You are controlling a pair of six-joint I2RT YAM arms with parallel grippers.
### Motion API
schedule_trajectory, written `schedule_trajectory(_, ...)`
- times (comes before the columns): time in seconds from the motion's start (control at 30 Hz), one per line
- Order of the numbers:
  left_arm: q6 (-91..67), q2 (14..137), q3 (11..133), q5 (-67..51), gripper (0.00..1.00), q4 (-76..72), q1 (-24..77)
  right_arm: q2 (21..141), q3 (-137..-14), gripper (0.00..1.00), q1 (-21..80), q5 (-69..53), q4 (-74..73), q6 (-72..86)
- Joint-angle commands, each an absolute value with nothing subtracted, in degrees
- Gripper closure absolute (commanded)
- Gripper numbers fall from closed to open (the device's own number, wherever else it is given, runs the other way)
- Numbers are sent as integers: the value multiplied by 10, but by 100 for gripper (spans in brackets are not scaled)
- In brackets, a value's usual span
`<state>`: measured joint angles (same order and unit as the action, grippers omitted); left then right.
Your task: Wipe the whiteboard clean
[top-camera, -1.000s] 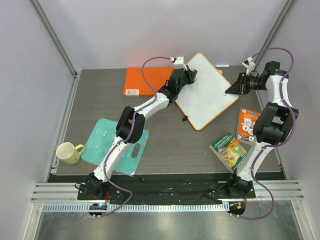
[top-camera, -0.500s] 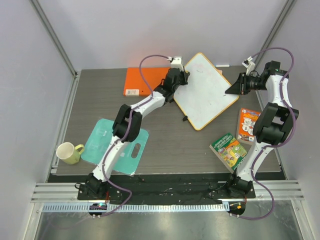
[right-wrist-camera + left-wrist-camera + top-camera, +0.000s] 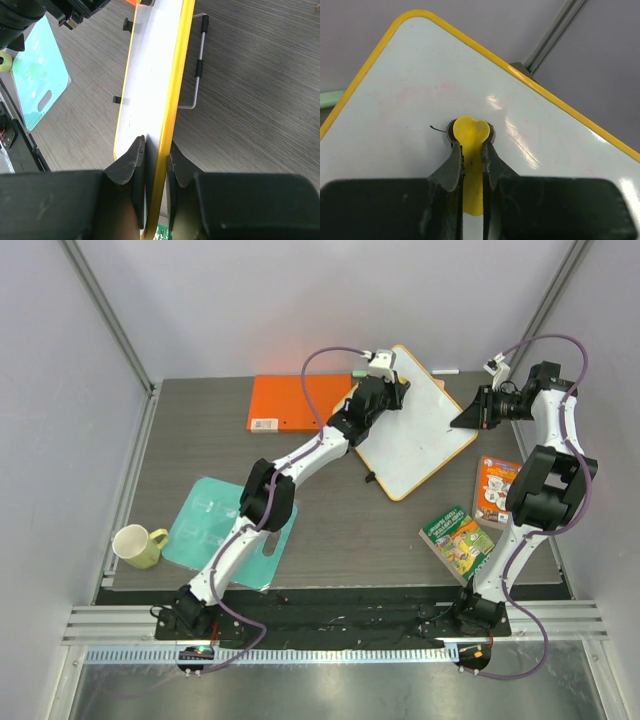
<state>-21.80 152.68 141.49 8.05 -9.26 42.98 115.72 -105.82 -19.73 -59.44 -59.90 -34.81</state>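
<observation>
The whiteboard (image 3: 425, 435) sits at the far right part of the tabletop (image 3: 330, 530), turned so one corner points to the back wall. It has a thin yellow rim.

The left arm stretches a long way out, and the left gripper (image 3: 392, 390) is over the far corner of the board. In the left wrist view, the left gripper (image 3: 470, 142) has its jaws pinching a small yellow piece (image 3: 470, 131). The round end of that piece touches the whiteboard (image 3: 405, 85). A tiny dark mark (image 3: 437, 129) shows just beside it on the left. The rest of the white face there looks almost clean, with some faint pink smudges.

The right gripper (image 3: 468, 418) is at the right edge of the board. In the right wrist view, the right gripper (image 3: 156, 150) has its jaws pinching the yellow rim, one jaw on each side. The whiteboard (image 3: 150, 55) is seen from its edge there, with small black feet on one side and a wire stand (image 3: 199, 65) on the other.

An orange folder (image 3: 290, 400) lies flat to the left of the board. A green mat (image 3: 205, 520) and a yellow mug (image 3: 135, 545) sit at the near left. Two small picture books (image 3: 457, 538) (image 3: 495, 488) lie at the near right.
</observation>
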Motion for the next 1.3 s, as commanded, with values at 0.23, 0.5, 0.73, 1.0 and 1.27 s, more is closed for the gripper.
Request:
schedule_trajectory(0.23,-277,1541,1397,109,100,-47,361,1125,-1057,99,-173,-568,-591,-428)
schedule_trajectory(0.5,-275,1528,1361,44,100,-79,378,1133,-1056,99,-173,-578,-591,-425)
schedule_trajectory(0.73,-173,1536,1407,48,100,-91,447,1126,-1052,99,-173,-572,-591,-426)
schedule_trajectory(1.0,-122,1523,1402,46,100,-87,476,1125,-1055,99,-173,-576,-590,-425)
schedule_trajectory(1.27,-155,1538,1409,98,100,-54,440,1123,-1052,99,-173,-577,-591,-424)
